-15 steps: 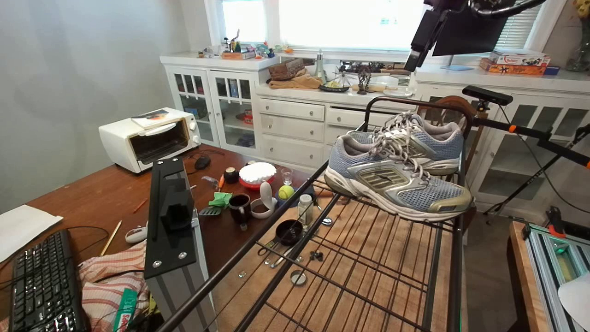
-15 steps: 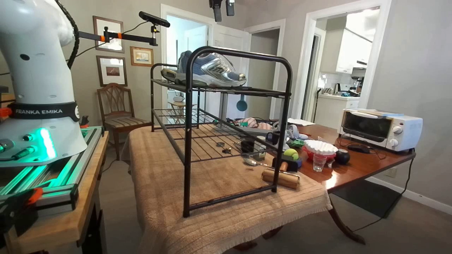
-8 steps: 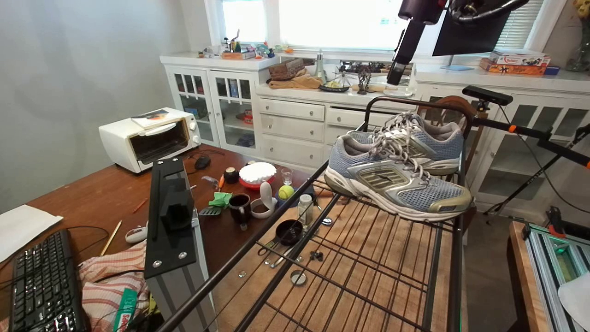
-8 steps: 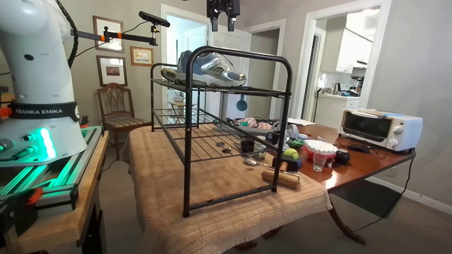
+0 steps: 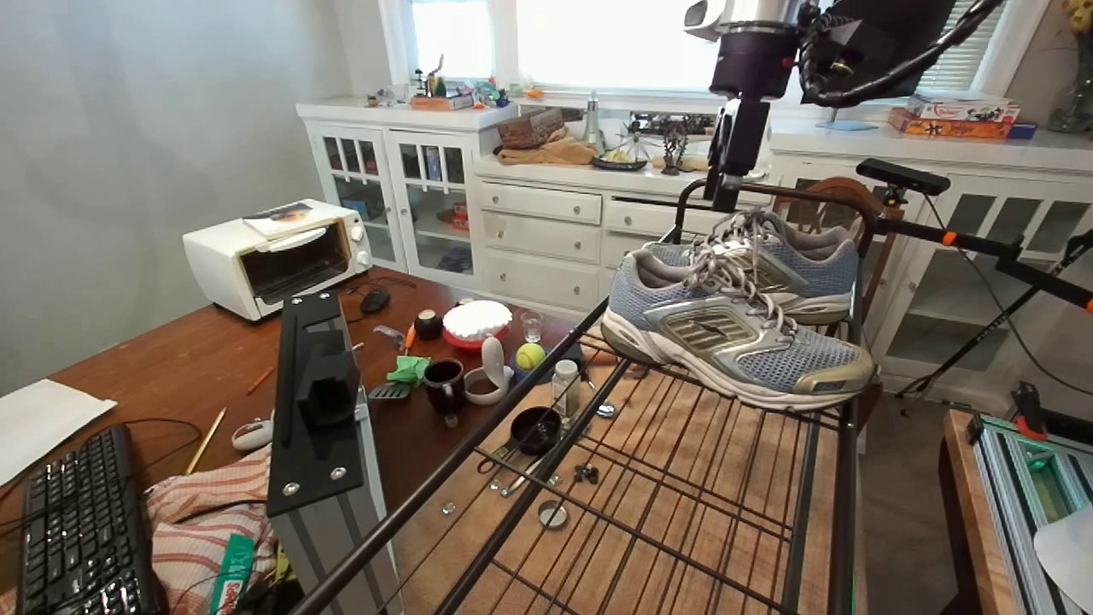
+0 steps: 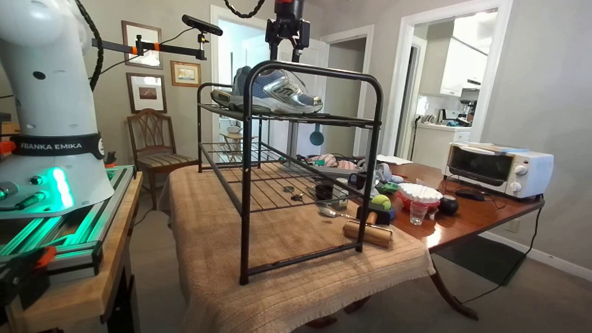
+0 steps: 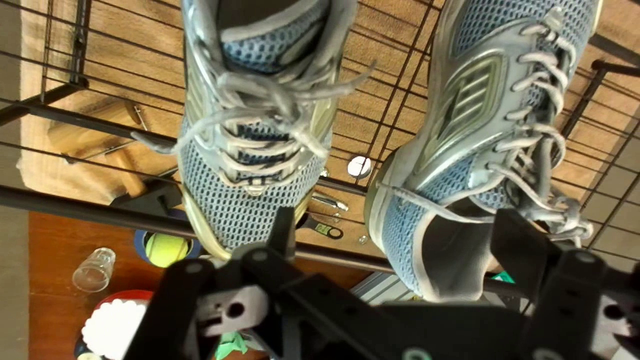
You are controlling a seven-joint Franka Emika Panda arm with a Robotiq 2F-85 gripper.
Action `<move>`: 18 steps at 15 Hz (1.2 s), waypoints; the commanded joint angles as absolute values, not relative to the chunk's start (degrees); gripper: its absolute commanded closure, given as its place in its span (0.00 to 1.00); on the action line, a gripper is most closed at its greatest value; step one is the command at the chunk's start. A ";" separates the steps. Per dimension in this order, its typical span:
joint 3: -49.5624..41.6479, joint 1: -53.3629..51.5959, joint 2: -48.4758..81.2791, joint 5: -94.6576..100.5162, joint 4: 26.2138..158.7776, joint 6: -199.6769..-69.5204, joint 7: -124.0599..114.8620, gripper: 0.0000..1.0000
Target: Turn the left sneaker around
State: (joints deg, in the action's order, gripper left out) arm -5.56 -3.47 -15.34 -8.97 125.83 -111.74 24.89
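1. The gripper (image 6: 284, 55) is the part that has moved: in both exterior views it stands lower than in the earlier frame, now hanging over the rack (image 6: 245, 203) with no contact visible.

2. The fingers (image 7: 285, 231) are spread well apart and hold nothing. In the wrist view one tip appears against the toe edge of the second sneaker (image 7: 250, 205), the other across the collar of the left sneaker (image 7: 465, 130); their height above either is hard to tell.

3. The left sneaker, taken here to be the one on the robot's own left, rests sole down on the rack's upper tier, toe towards the robot base (image 6: 55, 162). Place and heading match the earlier frame.

4. Progress, as judged: the approach is partly made and the turn not yet begun. Left to do are the final lowering, the grip, the turn itself until the toe points away from the base, the setting down and the release.

5. The second sneaker lies beside it, apart, and faces the opposite way; it shows no shift.

6. Farther off, the table (image 5: 171, 363), the tennis ball (image 5: 530, 356) and the toaster oven (image 5: 277, 260) appear unchanged.
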 commanded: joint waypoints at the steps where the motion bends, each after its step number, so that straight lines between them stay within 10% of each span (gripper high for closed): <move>1: -3.69 -3.75 -13.53 -7.64 124.83 -109.13 25.40 0.00; 18: -1.44 -2.70 -13.34 -7.16 125.97 -113.95 17.54 0.00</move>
